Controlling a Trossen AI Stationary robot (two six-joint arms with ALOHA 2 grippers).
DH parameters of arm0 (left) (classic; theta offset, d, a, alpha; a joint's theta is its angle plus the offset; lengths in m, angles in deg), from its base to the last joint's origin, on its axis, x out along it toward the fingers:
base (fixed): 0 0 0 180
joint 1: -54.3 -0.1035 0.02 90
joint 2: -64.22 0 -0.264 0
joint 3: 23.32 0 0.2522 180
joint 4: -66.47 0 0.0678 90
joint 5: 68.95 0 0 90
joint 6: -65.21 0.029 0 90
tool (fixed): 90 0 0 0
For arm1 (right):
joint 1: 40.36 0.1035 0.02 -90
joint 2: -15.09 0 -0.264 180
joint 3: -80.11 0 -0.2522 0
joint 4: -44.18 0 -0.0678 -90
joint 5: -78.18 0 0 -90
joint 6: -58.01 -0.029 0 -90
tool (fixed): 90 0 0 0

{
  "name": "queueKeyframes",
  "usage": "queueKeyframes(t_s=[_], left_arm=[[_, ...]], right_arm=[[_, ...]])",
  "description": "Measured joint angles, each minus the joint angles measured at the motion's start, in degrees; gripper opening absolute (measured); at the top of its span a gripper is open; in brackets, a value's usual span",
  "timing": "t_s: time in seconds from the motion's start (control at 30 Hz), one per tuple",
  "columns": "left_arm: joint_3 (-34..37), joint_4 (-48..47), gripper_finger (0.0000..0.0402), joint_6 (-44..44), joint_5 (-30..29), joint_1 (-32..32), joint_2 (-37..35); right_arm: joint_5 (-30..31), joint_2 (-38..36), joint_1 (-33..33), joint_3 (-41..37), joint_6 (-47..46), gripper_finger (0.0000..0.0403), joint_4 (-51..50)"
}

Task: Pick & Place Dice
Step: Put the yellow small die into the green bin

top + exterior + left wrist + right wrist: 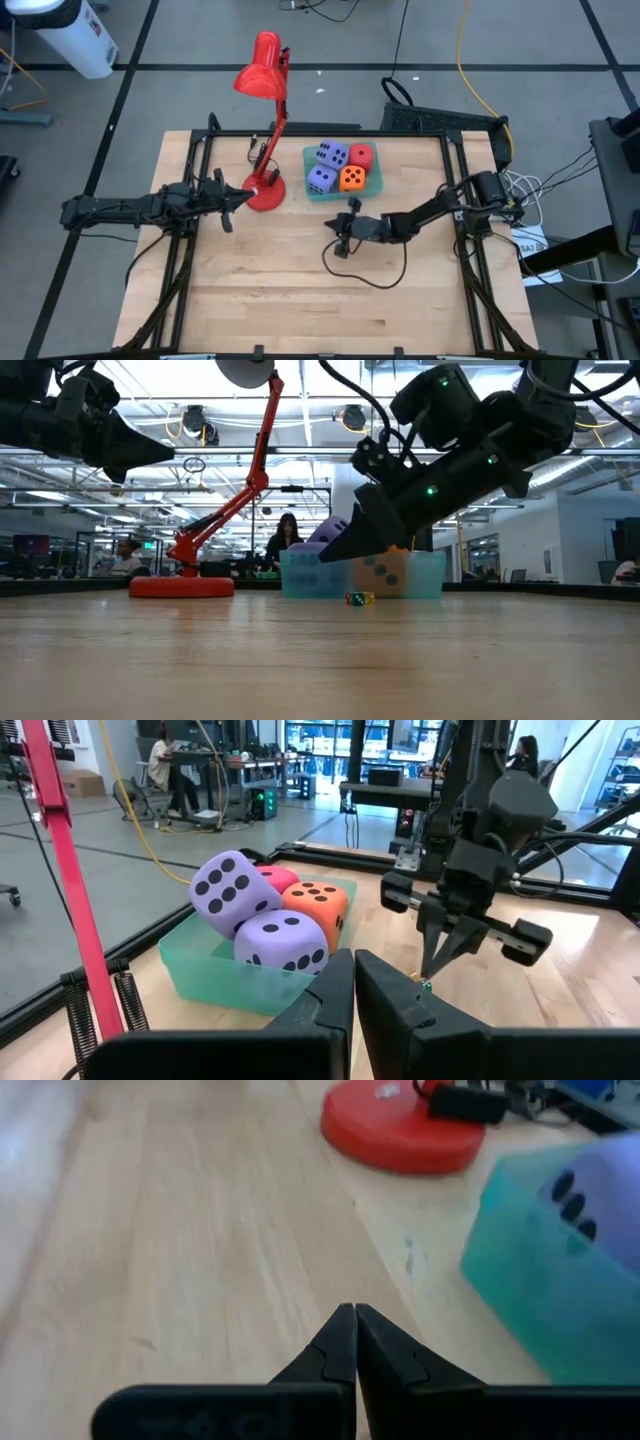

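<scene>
All four large dice sat in the tray [343, 193] near the table's far edge. In the high view the two purple dice [333, 154] [321, 179] filled the side nearest the lamp [266, 190], the red die [362, 157] lay at the tray's far corner away from the lamp, and the orange die [352, 179] sat just in front of the red one. In the left wrist view one purple die [226, 891] leaned on top of the other [281, 941], with the orange die [315, 906] touching them.

The right gripper [340, 226] hung just in front of the tray, its fingers pressed together and holding nothing. A few tiny dice of different colours lay on the table [300, 290] in front of the tray, below that gripper.

The left gripper [231, 205] hovered on the lamp's side away from the tray, close to its red base, fingers also pressed together and empty.
</scene>
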Motion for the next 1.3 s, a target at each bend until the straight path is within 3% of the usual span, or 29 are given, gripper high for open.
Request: queueKeyframes(t_s=[0.6,1.3], left_arm=[[0.0,0.0,0.0026,-0.1,0.0,0.0,0.0],[0.0,0.0,0.0026,-0.1,0.0,0.0,0.0]], right_arm=[[-0.3,-0.1,-1.0,0.0,-0.5,0.0,-12.1],[-0.1,-0.2,7.4,0.0,-6.3,0.0,-14.1]])
